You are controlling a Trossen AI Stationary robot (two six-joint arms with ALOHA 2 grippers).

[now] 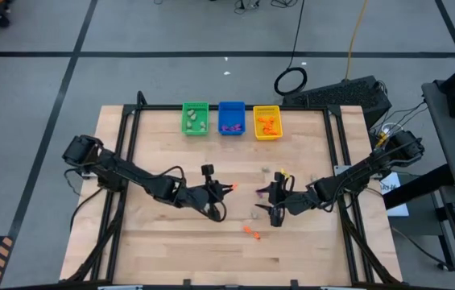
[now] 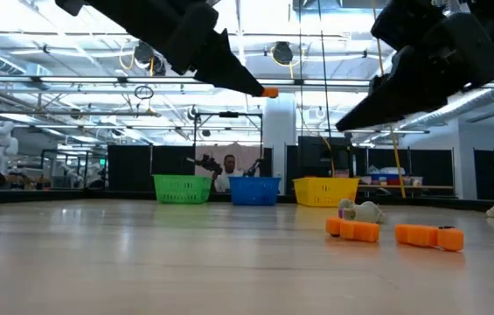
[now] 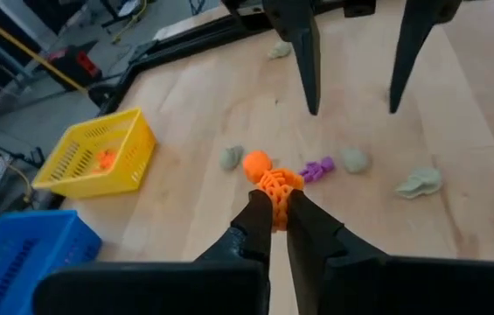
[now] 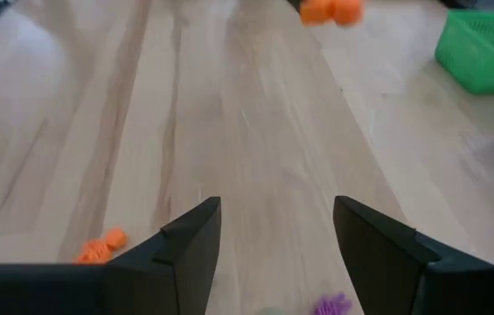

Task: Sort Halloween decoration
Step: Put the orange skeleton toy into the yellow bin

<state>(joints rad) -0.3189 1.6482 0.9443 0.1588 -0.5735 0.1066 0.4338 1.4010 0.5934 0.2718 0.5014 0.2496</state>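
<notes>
Fingers [image 3: 264, 223] of the left gripper [image 3: 277, 206] are closed on an orange trinket [image 3: 271, 179], held above mid-tabletop [image 1: 163, 242], while the right gripper [image 4: 277, 229] is held open nearby above the wood.

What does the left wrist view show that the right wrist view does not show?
Only the left wrist view shows the left gripper shut on a small orange skeleton trinket, and the yellow plastic bin. Only the right wrist view shows the green plastic bin and the right gripper open and empty. Both show the wooden table and a small purple trinket.
</notes>
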